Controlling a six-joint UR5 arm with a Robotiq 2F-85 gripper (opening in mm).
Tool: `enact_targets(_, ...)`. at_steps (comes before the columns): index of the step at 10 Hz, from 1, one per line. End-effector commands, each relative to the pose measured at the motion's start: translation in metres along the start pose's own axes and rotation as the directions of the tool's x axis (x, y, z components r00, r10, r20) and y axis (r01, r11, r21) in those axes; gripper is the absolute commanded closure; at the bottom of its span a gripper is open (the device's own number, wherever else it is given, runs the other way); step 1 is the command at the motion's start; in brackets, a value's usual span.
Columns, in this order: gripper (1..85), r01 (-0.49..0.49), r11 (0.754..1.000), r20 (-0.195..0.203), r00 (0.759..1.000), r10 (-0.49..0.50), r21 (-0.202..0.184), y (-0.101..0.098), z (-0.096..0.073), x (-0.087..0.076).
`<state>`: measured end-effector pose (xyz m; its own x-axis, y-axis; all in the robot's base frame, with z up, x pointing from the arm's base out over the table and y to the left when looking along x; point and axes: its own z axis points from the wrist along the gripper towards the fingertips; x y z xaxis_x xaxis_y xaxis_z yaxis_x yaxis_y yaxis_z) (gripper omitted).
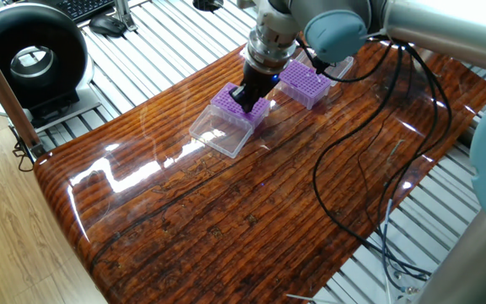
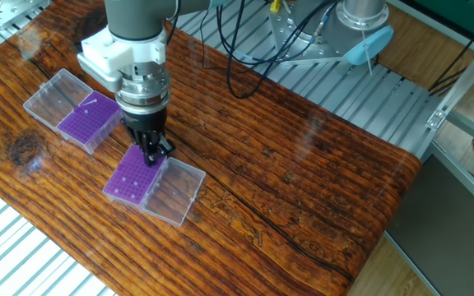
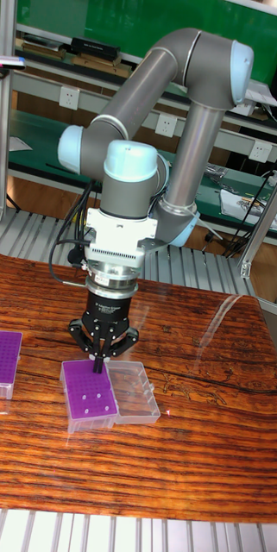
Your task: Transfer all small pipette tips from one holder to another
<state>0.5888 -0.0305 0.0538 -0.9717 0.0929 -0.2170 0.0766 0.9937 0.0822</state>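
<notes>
My gripper [image 3: 98,366] points straight down with its fingertips together on the back edge of the nearer purple holder [image 3: 88,399]. Its clear lid [image 3: 134,392] lies open beside it. A few small pipette tips [image 3: 86,398] show as pale dots in that holder's grid. The same gripper [image 2: 151,155] and holder [image 2: 128,176] appear in the other fixed view, where a second purple holder [image 2: 89,123] with one pale tip lying on it sits to the left. Whether anything is between the fingers is too small to tell.
The second holder's clear lid [image 2: 54,97] lies open at its far side. Black cables [image 1: 369,169] hang from the arm over the wooden table [image 1: 251,219]. A round black device [image 1: 28,59] stands off the table's corner, and slatted metal benches surround the table.
</notes>
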Motion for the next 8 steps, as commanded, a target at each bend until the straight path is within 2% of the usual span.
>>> enact_targets(1,84.7,-0.031,0.999,0.002,1.000,0.031,0.010,-0.003,-0.009,-0.003)
enact_targets(4,84.7,-0.050,0.999,0.004,0.999,0.050,0.014,0.004,-0.018,-0.009)
enact_targets(8,84.7,-0.050,0.998,-0.005,0.999,0.050,0.024,0.000,-0.035,-0.017)
